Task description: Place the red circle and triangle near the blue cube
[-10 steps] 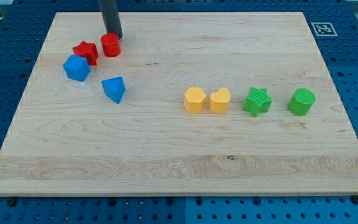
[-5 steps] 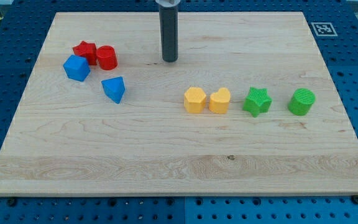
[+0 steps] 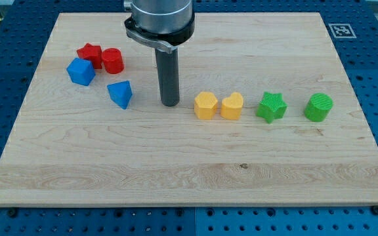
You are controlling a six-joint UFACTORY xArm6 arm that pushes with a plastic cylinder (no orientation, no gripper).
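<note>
My tip (image 3: 170,103) rests on the desk (image 3: 189,177), between the blue triangle (image 3: 120,94) on the view's left and the yellow hexagon (image 3: 206,105) on the view's right. It touches neither one; both stand just beside it, with bare wood on each side. The end effector here is a plain dark rod with no jaws, so it has nothing to open and it has hold of nothing. The rod stands upright, and the grey collar of the arm (image 3: 159,23) shows above it at the view's top.

The task's blocks sit up and to the view's left of my tip, well apart from it. The red circle (image 3: 113,60) stands next to the red star (image 3: 90,54), the two touching or very nearly so. The blue cube (image 3: 81,71) lies just below the star and to the lower left of the circle, close against them; whether it touches them I cannot tell. The blue triangle lies below and to the right of that cluster, nearest to my tip of the four.

To the view's right of my tip a row runs across the desk: the yellow hexagon, then a yellow heart (image 3: 232,105) close beside it, then a green star (image 3: 272,107), and farthest off a green circle (image 3: 318,107).
</note>
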